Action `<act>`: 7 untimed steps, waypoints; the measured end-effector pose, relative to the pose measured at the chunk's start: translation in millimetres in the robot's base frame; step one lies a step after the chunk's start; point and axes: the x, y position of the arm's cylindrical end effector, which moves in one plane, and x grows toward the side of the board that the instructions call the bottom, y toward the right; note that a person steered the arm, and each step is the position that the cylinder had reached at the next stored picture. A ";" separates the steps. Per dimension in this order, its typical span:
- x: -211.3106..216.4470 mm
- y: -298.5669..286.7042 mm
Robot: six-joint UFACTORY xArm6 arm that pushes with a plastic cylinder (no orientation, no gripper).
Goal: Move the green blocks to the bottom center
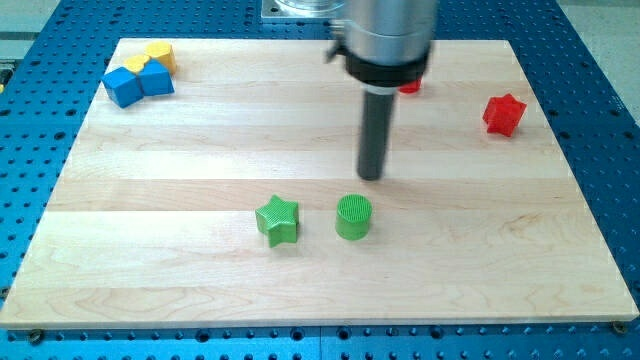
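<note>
A green star block (278, 219) and a green cylinder block (353, 217) sit side by side, a little apart, below the middle of the wooden board (180, 150). My tip (371, 176) is just behind and slightly to the right of the green cylinder, a small gap away from it. The rod hangs from the arm's grey and black body (385, 40) at the view's top centre.
Two blue blocks (138, 83) and two yellow blocks (155, 55) cluster at the top left corner. A red star block (504, 114) lies at the top right. Another red block (410, 86) is mostly hidden behind the arm's body.
</note>
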 end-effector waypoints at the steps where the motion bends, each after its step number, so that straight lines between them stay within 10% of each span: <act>1: 65.6 -23.0; 4: 15.4 -133.2; 7: 58.0 -139.1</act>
